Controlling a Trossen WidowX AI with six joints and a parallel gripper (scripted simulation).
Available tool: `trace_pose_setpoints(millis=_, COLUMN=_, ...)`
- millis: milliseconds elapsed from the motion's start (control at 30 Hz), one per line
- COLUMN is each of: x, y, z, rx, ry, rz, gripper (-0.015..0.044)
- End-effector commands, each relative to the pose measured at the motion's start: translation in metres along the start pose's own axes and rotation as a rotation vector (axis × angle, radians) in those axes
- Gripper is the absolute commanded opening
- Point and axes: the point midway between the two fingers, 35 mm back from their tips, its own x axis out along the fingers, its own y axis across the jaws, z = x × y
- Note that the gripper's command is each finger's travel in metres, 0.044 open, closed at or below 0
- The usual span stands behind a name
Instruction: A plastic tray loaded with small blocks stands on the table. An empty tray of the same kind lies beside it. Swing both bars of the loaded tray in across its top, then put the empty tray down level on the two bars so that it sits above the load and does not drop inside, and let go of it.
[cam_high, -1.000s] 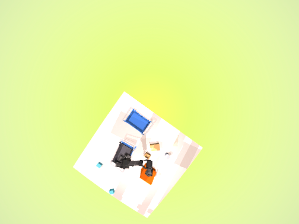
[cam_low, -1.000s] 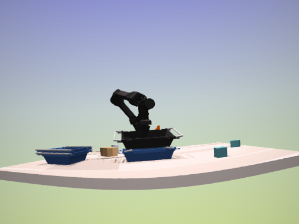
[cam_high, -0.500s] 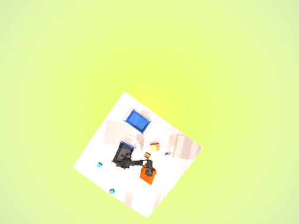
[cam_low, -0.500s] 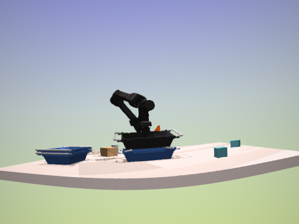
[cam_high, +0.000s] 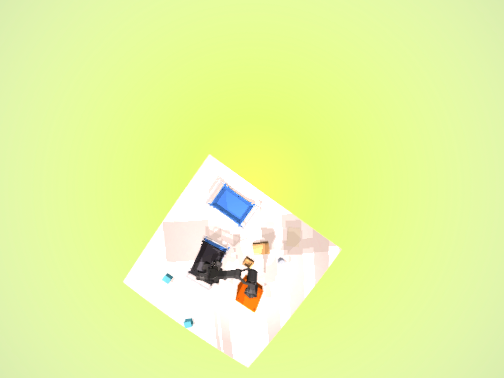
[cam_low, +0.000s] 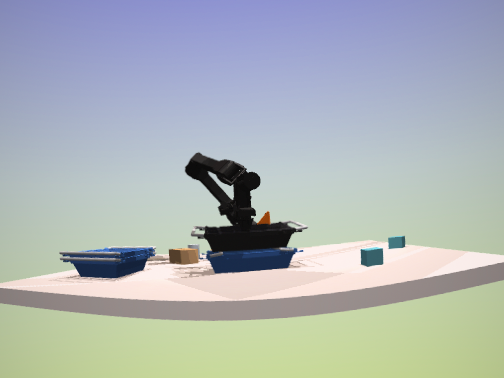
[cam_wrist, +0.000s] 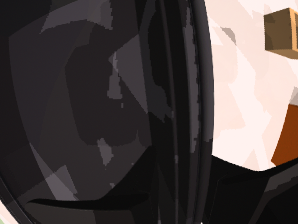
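Black tray: held over the near blue tray, its base close to that tray's top; whether contact is made cannot be told. The black tray (cam_high: 204, 252) (cam_low: 250, 240) (cam_wrist: 100, 100) is seen almost level from the exterior.
Gripper: the fingers are closed to a narrow gap, with the black tray's wall pinched between them. If the hold on one side is loosened too soon, the tray may be tipped by its own weight. The gripper (cam_high: 212, 266) (cam_low: 245, 225) (cam_wrist: 166, 149) could also drag the wall upward if it is raised before being opened fully.
Near blue tray: partly hidden under the black one; its load cannot be seen. If the near blue tray (cam_high: 223, 246) (cam_low: 252, 262) is pushed sideways during the lowering, the support may be shifted off line.
Lower bars: short pale lengths (cam_low: 215, 255) are made out at the rim, but whether both are fully swung in cannot be told. Should one be left out or missed, that end of the black tray would be dropped inside onto the blocks.
Black tray's bars: pale handles (cam_low: 295, 226) are seen at its ends, and could be knocked by the arm.
Far blue tray: set well apart; little risk is posed by the far blue tray (cam_high: 232, 202) (cam_low: 107, 268).
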Motion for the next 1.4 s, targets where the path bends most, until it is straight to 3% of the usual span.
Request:
trace_pose_setpoints(millis=0, x=0.0079, y=-0.0043, z=0.0006, rx=-0.002, ry=0.002, rz=-0.017, gripper=0.0)
trace_pose_setpoints(millis=967, x=0.017, y=-0.0066, z=0.0003, rx=-0.002, ry=0.002, rz=-0.018, gripper=0.0)
trace_pose_setpoints(millis=1367, x=0.017, y=-0.0066, z=0.0003, rx=-0.002, ry=0.002, rz=-0.018, gripper=0.0176)
